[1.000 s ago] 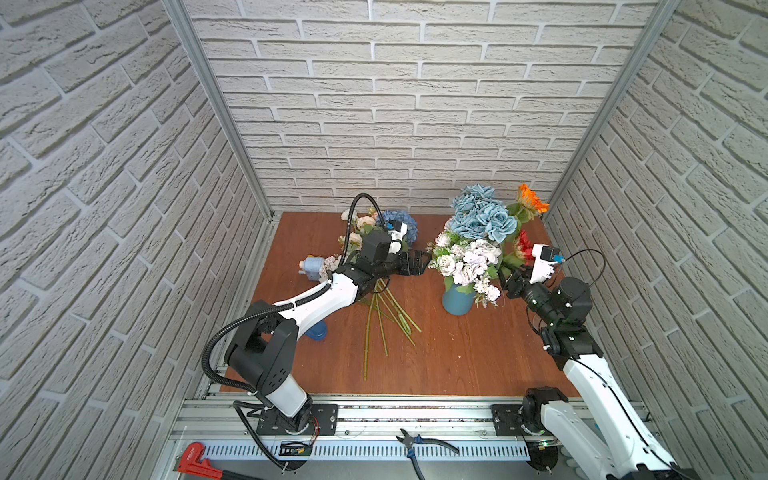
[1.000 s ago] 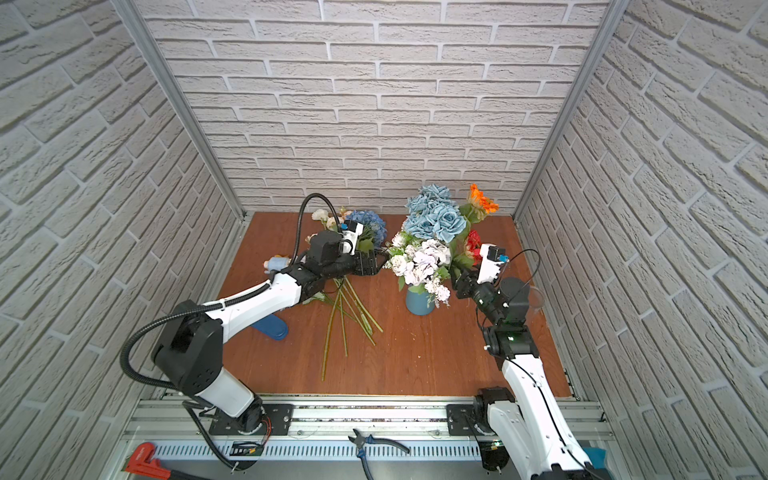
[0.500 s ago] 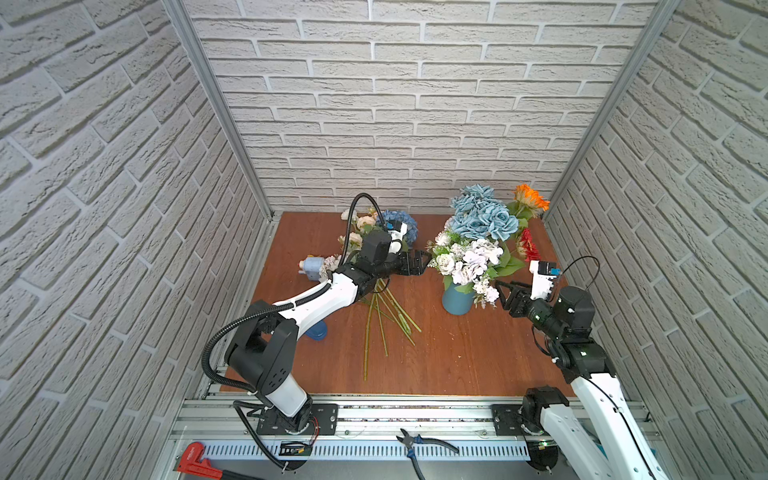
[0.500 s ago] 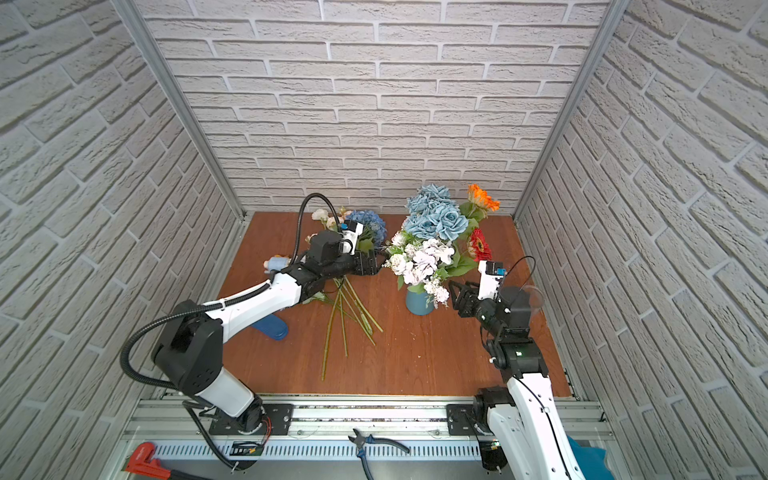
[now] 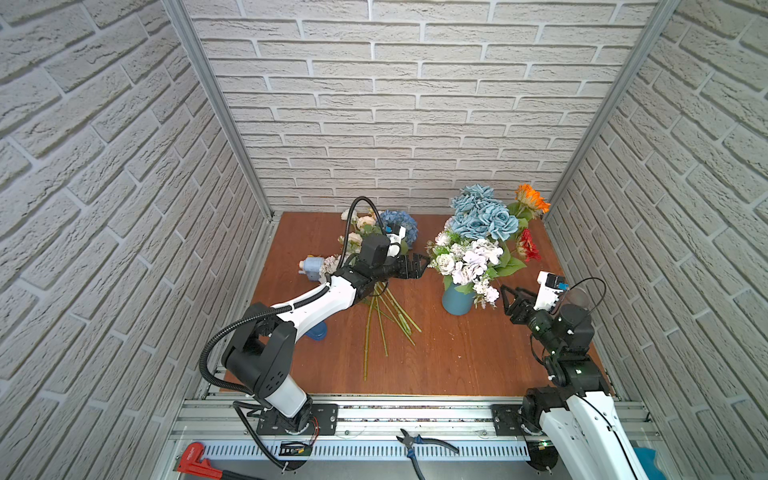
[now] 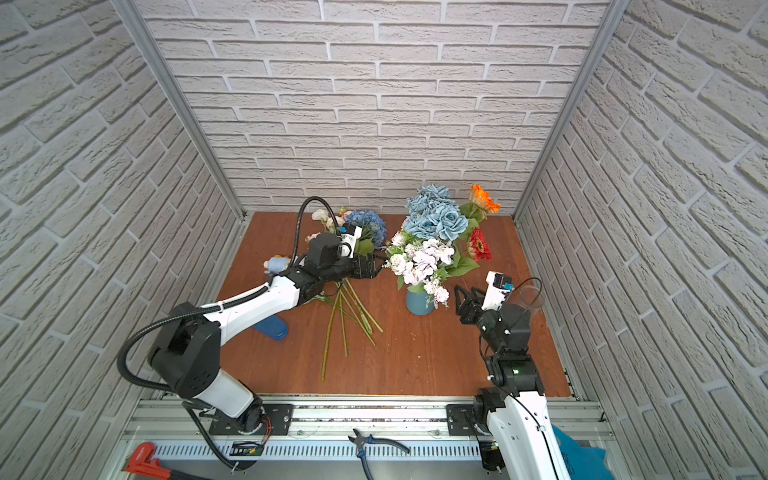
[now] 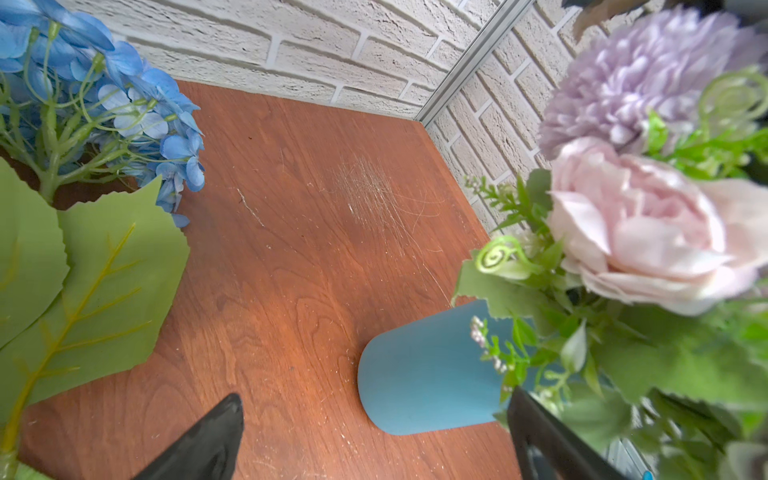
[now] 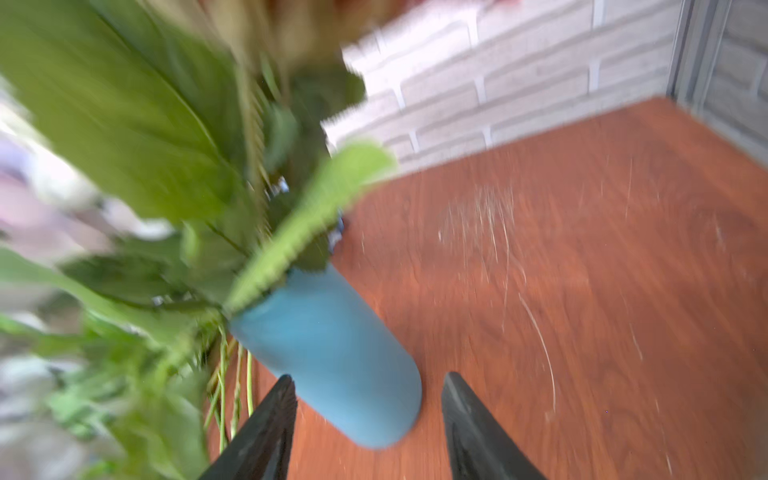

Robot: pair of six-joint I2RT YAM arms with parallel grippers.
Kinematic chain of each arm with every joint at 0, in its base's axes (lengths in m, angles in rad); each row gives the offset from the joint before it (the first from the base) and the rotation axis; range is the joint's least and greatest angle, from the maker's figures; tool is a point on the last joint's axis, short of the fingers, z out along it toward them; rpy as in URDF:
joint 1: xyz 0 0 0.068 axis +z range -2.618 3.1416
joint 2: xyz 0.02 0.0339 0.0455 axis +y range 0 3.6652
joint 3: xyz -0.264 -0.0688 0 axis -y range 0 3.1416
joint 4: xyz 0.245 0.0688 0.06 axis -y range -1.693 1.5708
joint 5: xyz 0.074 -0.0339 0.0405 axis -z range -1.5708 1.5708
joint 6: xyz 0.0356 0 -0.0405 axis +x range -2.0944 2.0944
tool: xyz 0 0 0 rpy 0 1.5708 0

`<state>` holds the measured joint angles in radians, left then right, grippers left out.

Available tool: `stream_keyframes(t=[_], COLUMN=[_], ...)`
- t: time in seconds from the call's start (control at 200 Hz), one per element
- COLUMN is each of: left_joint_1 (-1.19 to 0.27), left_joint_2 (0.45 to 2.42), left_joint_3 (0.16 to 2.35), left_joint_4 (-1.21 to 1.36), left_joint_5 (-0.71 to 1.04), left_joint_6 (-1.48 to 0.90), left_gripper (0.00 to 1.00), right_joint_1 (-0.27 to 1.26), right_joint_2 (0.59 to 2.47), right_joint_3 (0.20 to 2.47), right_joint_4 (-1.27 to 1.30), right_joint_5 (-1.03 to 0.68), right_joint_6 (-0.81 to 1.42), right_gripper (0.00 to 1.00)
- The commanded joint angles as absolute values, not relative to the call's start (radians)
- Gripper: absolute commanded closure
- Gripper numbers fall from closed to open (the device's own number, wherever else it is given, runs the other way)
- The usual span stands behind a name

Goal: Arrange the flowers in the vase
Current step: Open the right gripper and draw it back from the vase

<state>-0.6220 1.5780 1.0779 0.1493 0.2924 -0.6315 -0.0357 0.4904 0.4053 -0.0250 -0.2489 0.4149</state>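
Observation:
The blue vase [image 5: 457, 301] [image 6: 419, 303] stands right of centre and holds flowers: dusty-blue roses [image 5: 484, 214], lilac-white clusters [image 5: 469, 259], an orange daisy [image 5: 532, 198] and a red one [image 5: 528, 245]. A blue hydrangea [image 5: 399, 222] [image 7: 104, 91] and cream roses [image 5: 357, 230] lie on the table, their green stems [image 5: 382, 320] pointing to the front. My left gripper [image 5: 419, 266] [image 7: 374, 397] is open and empty, beside the lilac-white clusters. My right gripper [image 5: 511, 297] [image 8: 369, 377] is open and empty, just right of the vase [image 8: 332, 357].
A blue oval object [image 5: 318, 332] lies under the left arm. A small pale-blue item [image 5: 311, 264] sits at the table's left. A clear glass [image 6: 530, 297] stands behind the right wrist. Pliers [image 5: 419, 442] and a red wrench [image 5: 195, 457] lie on the front rail. Brick walls enclose three sides.
My right gripper has drawn back from the red daisy, down and toward the front, to a spot beside the vase. The left arm has not moved.

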Motion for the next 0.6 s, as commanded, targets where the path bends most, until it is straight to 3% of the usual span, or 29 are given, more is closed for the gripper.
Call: stream_keyframes(t=[0.0,0.165,0.425,0.595], left_joint_1=[-0.614,-0.615,-0.632,-0.635], left_joint_2=[1.529,1.526,1.553,1.561], left_joint_3=[1.069,1.096,1.125,1.14], left_joint_4=[0.157,0.112,0.1,0.084], left_joint_5=[0.274,0.259,0.243,0.241], left_joint_6=[-0.624,-0.615,-0.625,-0.618], left_gripper=[0.02,0.02,0.02,0.02], right_joint_1=[-0.048,-0.06,-0.1,-0.119], right_joint_2=[0.548,0.634,0.725,0.834], right_joint_3=[0.439,0.462,0.456,0.454], right_joint_4=[0.249,0.406,0.6,0.714], right_joint_5=[-0.299,-0.374,-0.393,-0.385], right_joint_6=[0.448,0.491,0.552,0.603], right_gripper=[0.46,0.48,0.43,0.51])
